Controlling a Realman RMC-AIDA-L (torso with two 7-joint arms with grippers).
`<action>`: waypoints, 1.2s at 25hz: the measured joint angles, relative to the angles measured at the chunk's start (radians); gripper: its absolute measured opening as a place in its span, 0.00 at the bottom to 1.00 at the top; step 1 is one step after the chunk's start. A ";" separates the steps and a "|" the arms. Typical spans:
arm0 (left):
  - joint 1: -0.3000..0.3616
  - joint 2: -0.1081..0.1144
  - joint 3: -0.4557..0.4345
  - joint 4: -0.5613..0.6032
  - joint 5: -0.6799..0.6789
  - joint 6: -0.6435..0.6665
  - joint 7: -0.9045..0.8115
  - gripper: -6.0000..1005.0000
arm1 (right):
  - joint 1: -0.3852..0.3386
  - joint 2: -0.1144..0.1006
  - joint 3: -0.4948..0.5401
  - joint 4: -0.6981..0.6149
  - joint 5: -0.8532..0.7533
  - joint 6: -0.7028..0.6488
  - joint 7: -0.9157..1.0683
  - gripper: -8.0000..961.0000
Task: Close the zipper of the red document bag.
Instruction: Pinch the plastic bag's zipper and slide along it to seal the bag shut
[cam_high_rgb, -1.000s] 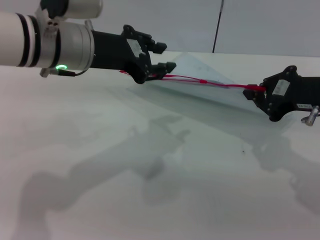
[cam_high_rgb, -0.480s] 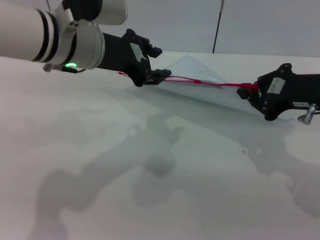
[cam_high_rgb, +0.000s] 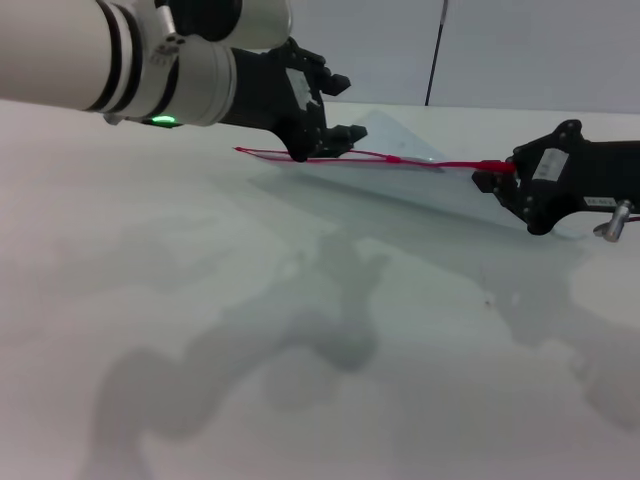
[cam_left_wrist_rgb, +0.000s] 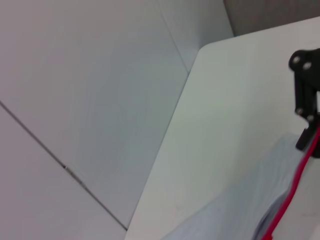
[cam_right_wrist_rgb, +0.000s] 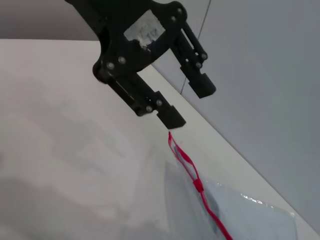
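The red document bag, a translucent pale pouch, is stretched just above the white table in the head view. Its zipper is a thin red strip along the near edge, with a small slider partway along. My left gripper hovers open just above the strip, and the strip's left end sticks out free beyond it. In the right wrist view the left gripper is spread wide above the zipper. My right gripper is shut on the zipper's right end. The left wrist view shows the zipper running toward the right gripper.
The white table carries only the arms' shadows. A pale wall with a dark vertical seam stands behind the table's far edge.
My left gripper has opened a little wider and moved slightly to the right. The strip's left end still lies free. The right gripper has hardly moved.
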 joint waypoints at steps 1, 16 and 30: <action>-0.001 -0.003 0.003 0.004 0.001 -0.004 0.001 0.55 | 0.002 0.000 0.002 0.000 0.000 -0.003 0.000 0.06; -0.010 -0.024 0.136 0.041 0.139 -0.010 -0.003 0.57 | 0.025 -0.001 0.024 0.002 0.000 -0.043 0.001 0.06; -0.020 -0.022 0.143 0.006 0.143 0.052 0.027 0.56 | 0.035 0.001 0.019 -0.004 0.000 -0.063 -0.005 0.06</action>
